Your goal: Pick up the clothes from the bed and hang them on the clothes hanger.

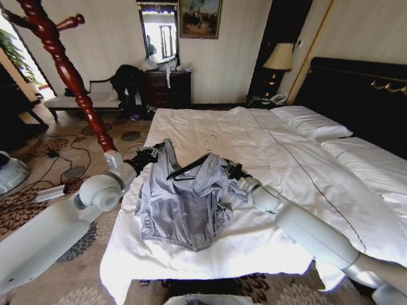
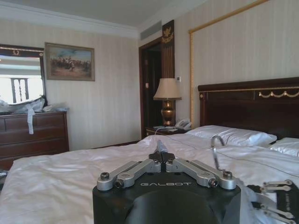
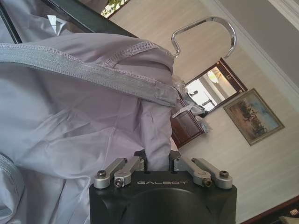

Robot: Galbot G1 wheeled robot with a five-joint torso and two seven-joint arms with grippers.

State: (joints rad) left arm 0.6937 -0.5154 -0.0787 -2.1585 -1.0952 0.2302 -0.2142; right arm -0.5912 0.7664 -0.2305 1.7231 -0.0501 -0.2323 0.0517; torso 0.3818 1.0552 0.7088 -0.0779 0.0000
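Head view: the shirt (image 1: 184,203) lies crumpled on the near end of the bed (image 1: 299,190), partly lifted between the two arms. The hanger (image 1: 191,166) sits at its collar end, bar slanting down toward the robot's left and silver hook pointing up and away toward the far side of the bed. The left hand (image 1: 152,152) is at the shirt's left shoulder, the right hand (image 1: 234,170) at the right shoulder, so the hanger's long axis runs roughly from one hand to the other. The right hand looks slightly nearer the hook.

Left wrist view: the left hand (image 2: 161,157) has its fingers drawn together on a thin edge of grey fabric, the hook rising just beside it.

Right wrist view: the right hand (image 3: 156,161) is clamped on the shirt (image 3: 84,116), which drapes over the dark hanger (image 3: 84,16) bar; the hook curves beyond the collar seam.
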